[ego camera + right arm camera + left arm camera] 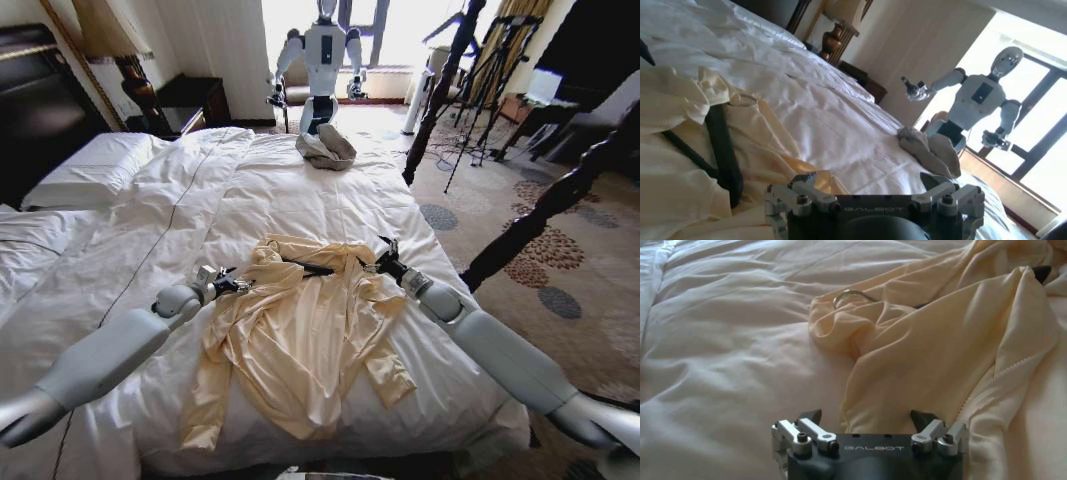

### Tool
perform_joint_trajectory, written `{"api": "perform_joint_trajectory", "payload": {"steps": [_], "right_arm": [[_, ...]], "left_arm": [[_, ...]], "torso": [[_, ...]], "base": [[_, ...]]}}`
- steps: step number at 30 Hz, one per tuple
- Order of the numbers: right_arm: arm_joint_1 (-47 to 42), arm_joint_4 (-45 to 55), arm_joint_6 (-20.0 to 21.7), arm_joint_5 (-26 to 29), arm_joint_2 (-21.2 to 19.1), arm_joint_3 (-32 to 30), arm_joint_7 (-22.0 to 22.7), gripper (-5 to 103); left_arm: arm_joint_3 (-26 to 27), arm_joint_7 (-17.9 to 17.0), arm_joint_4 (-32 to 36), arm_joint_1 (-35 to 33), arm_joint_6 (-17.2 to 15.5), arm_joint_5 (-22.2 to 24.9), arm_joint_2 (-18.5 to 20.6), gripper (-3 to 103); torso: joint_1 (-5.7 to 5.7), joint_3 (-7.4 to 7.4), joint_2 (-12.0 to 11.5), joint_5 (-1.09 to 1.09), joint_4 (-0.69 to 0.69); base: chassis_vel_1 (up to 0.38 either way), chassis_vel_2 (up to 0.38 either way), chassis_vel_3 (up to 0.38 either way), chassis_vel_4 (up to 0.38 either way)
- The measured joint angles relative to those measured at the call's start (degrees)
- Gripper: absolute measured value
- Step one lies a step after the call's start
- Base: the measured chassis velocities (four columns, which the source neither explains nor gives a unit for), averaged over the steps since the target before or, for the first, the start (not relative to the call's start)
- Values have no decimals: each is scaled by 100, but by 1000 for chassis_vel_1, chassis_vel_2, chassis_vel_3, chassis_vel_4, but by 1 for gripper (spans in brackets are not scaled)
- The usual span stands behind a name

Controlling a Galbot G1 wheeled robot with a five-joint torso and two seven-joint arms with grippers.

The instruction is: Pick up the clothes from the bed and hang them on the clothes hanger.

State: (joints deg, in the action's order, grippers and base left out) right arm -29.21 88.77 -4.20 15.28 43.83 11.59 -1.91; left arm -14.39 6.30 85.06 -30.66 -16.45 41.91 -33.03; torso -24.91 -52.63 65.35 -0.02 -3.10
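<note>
The pale yellow clothes [300, 345] lie spread on the white bed [200, 200], close to its near edge. A dark clothes hanger [312, 268] lies at the top's neck, and its metal hook [850, 295] pokes out of the folds. My left gripper [228, 281] hovers open at the top's left shoulder. In the left wrist view the left gripper [867, 416] has yellow cloth just ahead of its fingers. My right gripper [380, 255] is open at the top's right shoulder. The right wrist view shows the right gripper [870, 177] with the hanger [720, 150] lying beside it.
A grey-beige cloth bundle [327, 148] sits at the bed's far edge, with a white humanoid robot [322, 60] standing behind it. Pillows [85, 170] lie at the left. Dark bedposts [540, 215] and tripods [490, 80] stand on the patterned carpet to the right.
</note>
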Motion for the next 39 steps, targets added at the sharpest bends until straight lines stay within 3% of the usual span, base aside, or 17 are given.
{"api": "perform_joint_trajectory", "payload": {"steps": [7, 10, 14, 15, 16, 18, 21, 24, 39], "right_arm": [[-274, 214, -1, 118, -192, -250, -4, 100], [-425, 262, -15, 130, -290, -475, -20, 100], [-493, 264, -19, 164, -322, -619, -25, 100], [-527, 264, -27, 192, -337, -717, -33, 100], [-544, 264, -32, 204, -341, -760, -42, 100], [-597, 264, -38, 248, -344, -870, -54, 100], [-639, 253, -37, 319, -331, -953, -61, 100], [-645, 203, -5, 399, -293, -968, -53, 100], [-488, -99, 312, 658, -94, -799, 34, 100]], "left_arm": [[-429, -46, -450, 355, 185, -628, -274, 77], [-638, -31, -526, 609, 30, -854, -314, 61], [-772, 32, -526, 730, -37, -954, -298, 56], [-849, 109, -516, 780, -51, -1006, -265, 45], [-876, 143, -505, 794, -60, -1026, -247, 45], [-928, 221, -481, 803, -73, -1116, -206, 34], [-942, 283, -455, 801, -69, -1310, -166, 25], [-942, 270, -442, 799, -59, -1447, -155, 22], [-937, 214, -491, 833, 59, -1904, -172, 22]], "torso": [[1, 0, 0, 0, -3], [0, 0, -1, 0, -2], [0, 0, 0, 0, -2], [1, 0, 0, 0, -3], [0, 0, 0, 0, -3], [0, 0, -1, 0, -2], [0, 0, 0, 1, -2], [1, 0, 0, -1, -2], [1, 0, 0, -2, -2]], "base": [[0, 0, 0, 0], [0, 0, 0, 0], [0, 0, 0, 0], [0, 0, 0, 0], [0, 0, 0, 0], [0, 0, 0, 0], [0, 0, 0, 0], [0, 0, 0, 0], [0, 0, 0, 0]]}}
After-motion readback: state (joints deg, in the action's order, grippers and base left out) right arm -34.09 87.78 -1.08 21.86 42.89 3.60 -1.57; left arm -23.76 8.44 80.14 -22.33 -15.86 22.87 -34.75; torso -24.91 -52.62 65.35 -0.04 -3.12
